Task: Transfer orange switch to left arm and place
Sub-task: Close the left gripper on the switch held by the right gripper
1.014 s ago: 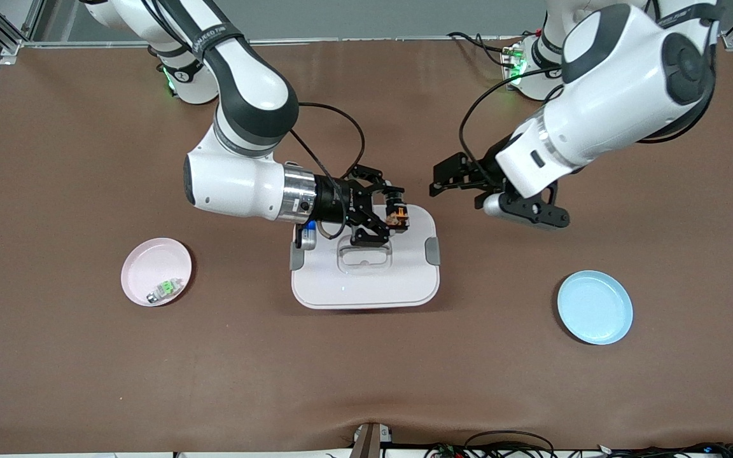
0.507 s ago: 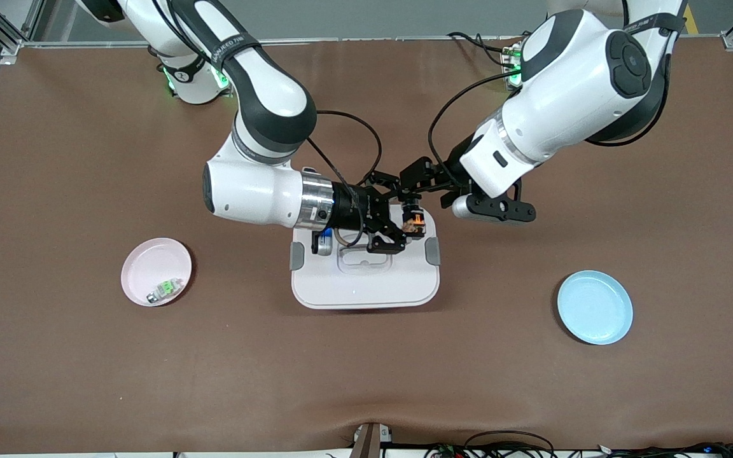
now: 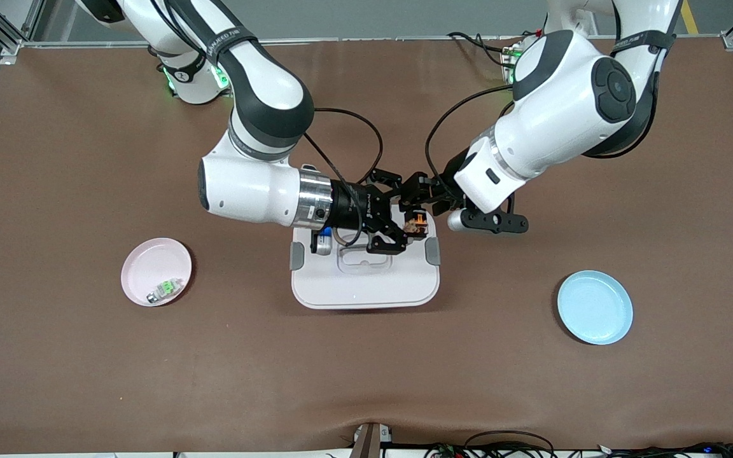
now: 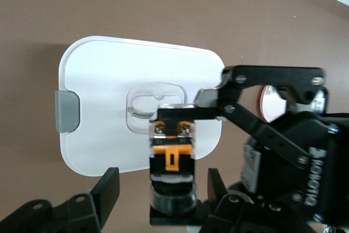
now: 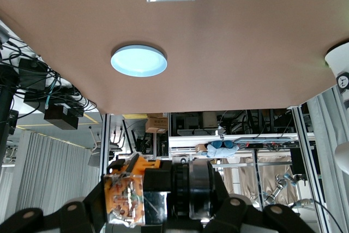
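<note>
The right gripper (image 3: 404, 222) clamps the orange switch (image 3: 416, 224) between its fingers, holding it in the air over the box (image 3: 366, 280), above the box's corner toward the arm bases and the left arm's end. In the right wrist view the switch (image 5: 131, 195) sits pinched between the fingers, its orange body and metal terminals showing.

The left gripper (image 3: 420, 198) is right at the switch, also over that corner of the box. In the left wrist view its fingers (image 4: 109, 186) stand spread on either side of the switch (image 4: 172, 156), apart from it, so this gripper is open and not gripping. The right gripper's black linkage (image 4: 262, 113) reaches in from the side in that view.

The box lies near the middle of the table, lid on, grey clasps on its two short sides and the clear handle (image 4: 154, 105) on top.

A pink plate (image 3: 155, 270) lies toward the right arm's end of the table with a small green-and-clear part (image 3: 164, 291) in it. A blue plate (image 3: 594, 307) lies toward the left arm's end, nearer the front edge than the box's middle.
</note>
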Robot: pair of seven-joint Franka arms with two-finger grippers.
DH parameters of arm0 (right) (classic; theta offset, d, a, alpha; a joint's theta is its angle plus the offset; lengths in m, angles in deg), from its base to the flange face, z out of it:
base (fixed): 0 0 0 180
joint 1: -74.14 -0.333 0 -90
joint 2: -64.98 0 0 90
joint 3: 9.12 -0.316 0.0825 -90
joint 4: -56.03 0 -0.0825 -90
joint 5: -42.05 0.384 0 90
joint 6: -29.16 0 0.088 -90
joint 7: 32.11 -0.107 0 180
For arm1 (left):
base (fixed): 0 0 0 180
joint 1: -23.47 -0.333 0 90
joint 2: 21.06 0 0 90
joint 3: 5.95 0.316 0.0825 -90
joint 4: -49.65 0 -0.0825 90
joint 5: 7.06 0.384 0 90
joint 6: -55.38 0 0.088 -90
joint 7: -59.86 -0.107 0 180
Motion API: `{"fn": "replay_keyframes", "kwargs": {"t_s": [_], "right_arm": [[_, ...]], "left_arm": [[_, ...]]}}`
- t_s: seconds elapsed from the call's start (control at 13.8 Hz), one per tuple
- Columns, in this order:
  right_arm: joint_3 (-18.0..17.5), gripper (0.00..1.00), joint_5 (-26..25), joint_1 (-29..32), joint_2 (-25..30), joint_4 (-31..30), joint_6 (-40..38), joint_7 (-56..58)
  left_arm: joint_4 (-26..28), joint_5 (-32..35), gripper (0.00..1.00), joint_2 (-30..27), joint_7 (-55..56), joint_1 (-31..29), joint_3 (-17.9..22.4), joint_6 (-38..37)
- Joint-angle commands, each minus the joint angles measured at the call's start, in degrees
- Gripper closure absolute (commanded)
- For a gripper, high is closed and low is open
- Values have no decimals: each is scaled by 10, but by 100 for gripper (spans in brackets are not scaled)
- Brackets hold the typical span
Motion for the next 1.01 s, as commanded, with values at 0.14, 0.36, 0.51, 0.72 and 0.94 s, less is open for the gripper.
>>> {"fn": "replay_keyframes", "kwargs": {"t_s": [0.14, 0.36, 0.51, 0.72, 0.94], "right_arm": [[7, 100, 0, -6, -13, 41, -1, -37], [8, 100, -1, -7, -15, 41, -1, -38], [8, 100, -1, -7, -20, 41, 0, -38], [8, 100, -1, -7, -22, 41, -1, -38], [7, 22, -1, -7, -22, 40, 0, -38]], "left_arm": [[-9, -3, 40, 14, 4, 2, 0, 35], [-9, -5, 83, 12, 5, 1, 0, 37], [-9, -4, 100, 12, 4, 1, 0, 37], [-9, -2, 100, 11, 3, -1, 1, 36], [-7, -2, 100, 10, 0, -8, 1, 28]]}}
